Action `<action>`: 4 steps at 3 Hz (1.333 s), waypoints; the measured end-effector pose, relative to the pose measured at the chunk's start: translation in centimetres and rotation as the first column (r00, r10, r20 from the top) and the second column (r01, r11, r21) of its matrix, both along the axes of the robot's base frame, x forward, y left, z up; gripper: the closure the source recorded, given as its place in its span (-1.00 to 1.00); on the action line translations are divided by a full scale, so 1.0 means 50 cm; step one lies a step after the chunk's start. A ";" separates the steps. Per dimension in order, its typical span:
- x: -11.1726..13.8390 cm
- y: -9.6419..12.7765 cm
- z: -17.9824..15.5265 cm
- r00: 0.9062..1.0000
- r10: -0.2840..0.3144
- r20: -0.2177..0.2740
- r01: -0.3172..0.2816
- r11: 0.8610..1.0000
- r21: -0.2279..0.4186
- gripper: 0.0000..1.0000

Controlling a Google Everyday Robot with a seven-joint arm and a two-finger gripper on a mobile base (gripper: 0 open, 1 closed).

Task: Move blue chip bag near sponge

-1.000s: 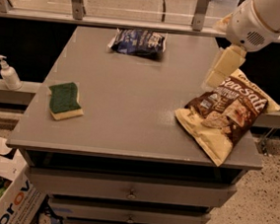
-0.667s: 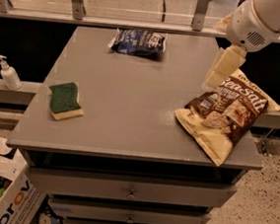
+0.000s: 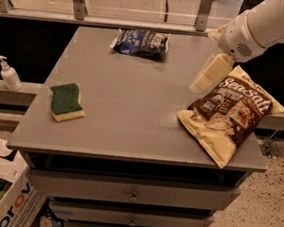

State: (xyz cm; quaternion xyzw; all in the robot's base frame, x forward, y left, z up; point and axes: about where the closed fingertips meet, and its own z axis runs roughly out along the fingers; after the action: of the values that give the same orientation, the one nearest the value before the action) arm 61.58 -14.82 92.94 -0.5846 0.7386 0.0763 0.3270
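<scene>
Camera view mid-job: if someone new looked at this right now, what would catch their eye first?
The big brown-and-cream Sea Salt bag at the right front corner of the table, overhanging its right edge, with the tool of the white arm hanging just above the bag's far left end. Next, the blue chip bag lies alone at the far edge, and the sponge sits green side up near the left edge, well apart from it.

table [image 3: 132, 109]: grey top
12 o'clock: blue chip bag [image 3: 140, 42]
9 o'clock: sponge [image 3: 66, 101]
4 o'clock: Sea Salt bag [image 3: 230, 114]
2 o'clock, above: gripper [image 3: 205, 79]
</scene>
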 end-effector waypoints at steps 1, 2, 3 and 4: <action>0.052 0.014 -0.009 1.000 -0.016 0.019 0.014 0.995 0.102 -1.00; 0.116 0.027 -0.011 0.999 -0.041 0.016 0.036 0.969 0.243 -1.00; 0.183 0.047 -0.032 0.997 -0.068 -0.032 0.075 0.923 0.378 -1.00; 0.238 0.077 -0.051 0.994 -0.076 -0.073 0.102 0.870 0.482 -1.00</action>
State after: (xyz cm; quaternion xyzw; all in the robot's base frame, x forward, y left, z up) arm 73.46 -10.96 90.38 -0.4472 0.7301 0.2590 0.4471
